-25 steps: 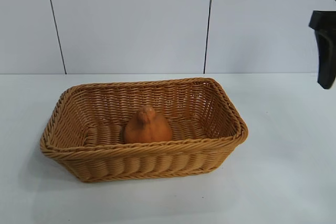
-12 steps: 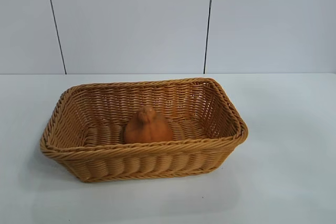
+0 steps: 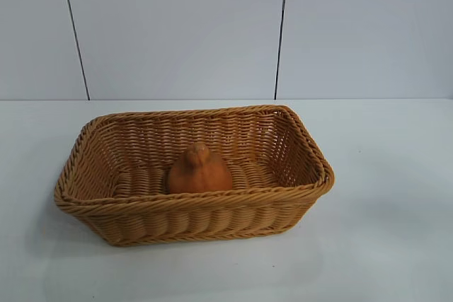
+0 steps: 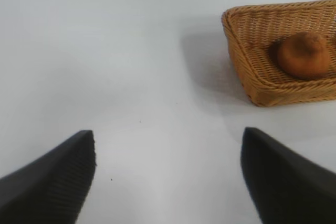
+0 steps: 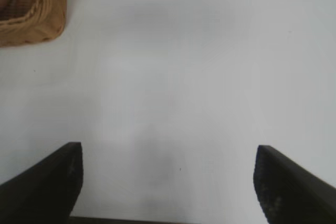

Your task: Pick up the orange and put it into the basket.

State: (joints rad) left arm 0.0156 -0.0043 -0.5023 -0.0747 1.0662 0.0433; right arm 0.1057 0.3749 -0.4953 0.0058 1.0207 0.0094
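Observation:
The orange, dull orange-brown with a knob on top, sits upright on the floor of the wicker basket in the middle of the table. It also shows in the left wrist view inside the basket. A corner of the basket shows in the right wrist view. Neither arm shows in the exterior view. My left gripper is open and empty above bare table, well off from the basket. My right gripper is open and empty above bare table, away from the basket's corner.
The white table surrounds the basket. A pale panelled wall stands behind it.
The right arm, seen at the exterior view's upper right edge a second ago, has left that view. The orange and basket have not moved.

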